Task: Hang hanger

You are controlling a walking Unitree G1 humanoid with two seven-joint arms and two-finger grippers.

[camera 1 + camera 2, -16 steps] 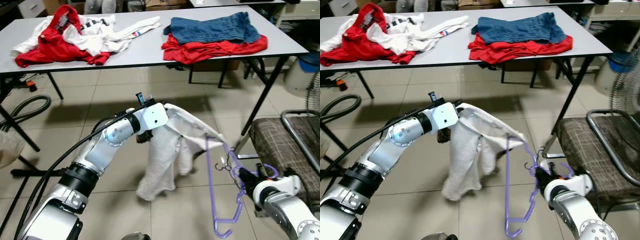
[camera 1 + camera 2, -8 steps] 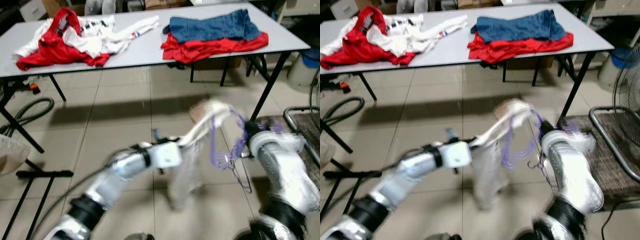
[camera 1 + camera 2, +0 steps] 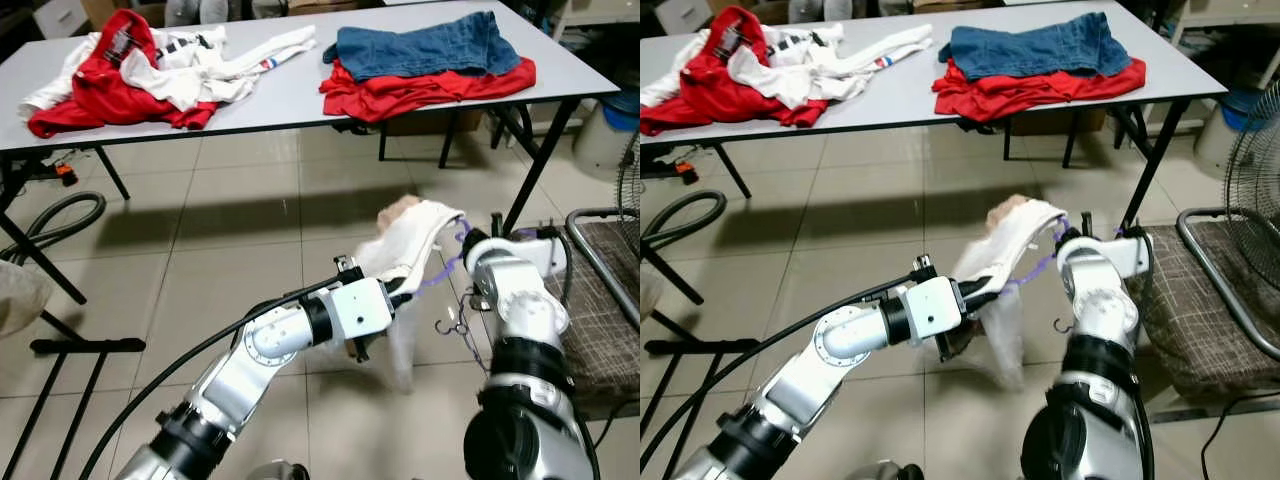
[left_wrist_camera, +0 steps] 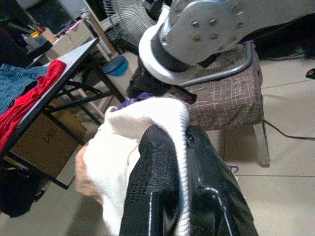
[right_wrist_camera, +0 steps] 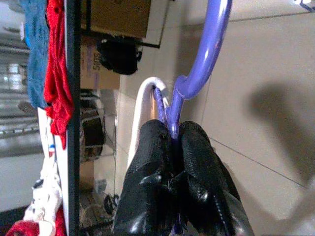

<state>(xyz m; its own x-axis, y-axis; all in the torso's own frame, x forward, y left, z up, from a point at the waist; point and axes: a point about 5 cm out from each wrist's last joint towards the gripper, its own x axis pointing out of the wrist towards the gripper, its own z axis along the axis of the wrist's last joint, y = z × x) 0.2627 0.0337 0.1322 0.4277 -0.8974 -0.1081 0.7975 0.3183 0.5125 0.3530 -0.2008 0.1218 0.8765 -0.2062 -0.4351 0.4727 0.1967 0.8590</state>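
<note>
A white garment (image 3: 415,232) is draped over a purple hanger (image 3: 441,270) above the tiled floor, in front of the table. My left gripper (image 3: 397,296) is shut on the garment's ribbed hem (image 4: 183,147); its black fingers (image 4: 152,191) pinch the cloth from both sides. My right gripper (image 3: 466,240) is shut on the purple hanger (image 5: 206,54) near its neck, the fingers (image 5: 150,162) clamped around the bar. A metal hook (image 3: 449,326) dangles below the right arm. Most of the hanger is hidden under the cloth.
A grey table (image 3: 290,100) behind holds a red and white clothes heap (image 3: 130,70) and jeans on a red cloth (image 3: 430,55). Its black leg (image 3: 535,170) stands by my right arm. A plaid chair (image 3: 600,290) and a fan (image 3: 1255,150) are at the right. A hose (image 3: 50,225) lies left.
My right arm has swung up and inward, lifting the hanger a little, its end already at the garment before. The left arm has dropped and reached right. The garment is now bunched between both grippers.
</note>
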